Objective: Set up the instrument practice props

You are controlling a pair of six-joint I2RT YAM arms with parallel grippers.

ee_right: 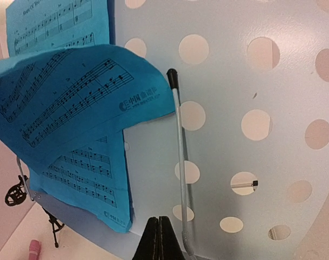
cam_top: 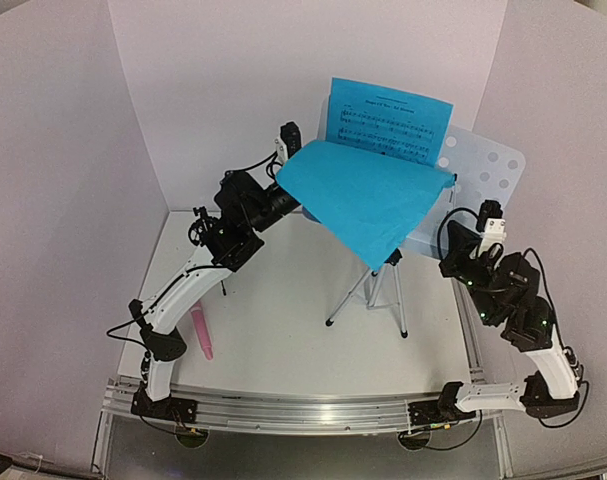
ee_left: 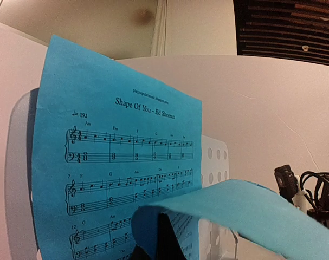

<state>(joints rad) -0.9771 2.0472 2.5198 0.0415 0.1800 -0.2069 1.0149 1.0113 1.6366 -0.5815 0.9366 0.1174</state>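
Silver music stand [cam_top: 354,295] rises on its tripod at the middle of the table [cam_top: 283,350], its pale perforated desk [cam_top: 488,170] tilted back. One blue page [cam_top: 388,120] leans upright on the desk. A second blue page [cam_top: 368,195] sags in front of it, its left edge pinched between the jaws of the left gripper [ee_left: 163,230]. The right gripper [ee_right: 159,235], jaws together and empty, hovers by the desk's lower edge. A pink microphone [cam_top: 201,332] lies near the table's left front.

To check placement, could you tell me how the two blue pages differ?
The rear page stands upright on the stand's desk; the front page droops forward, nearly flat. The rear page shows its printed face from above; the front page shows its blank back. Both are blue sheet music.
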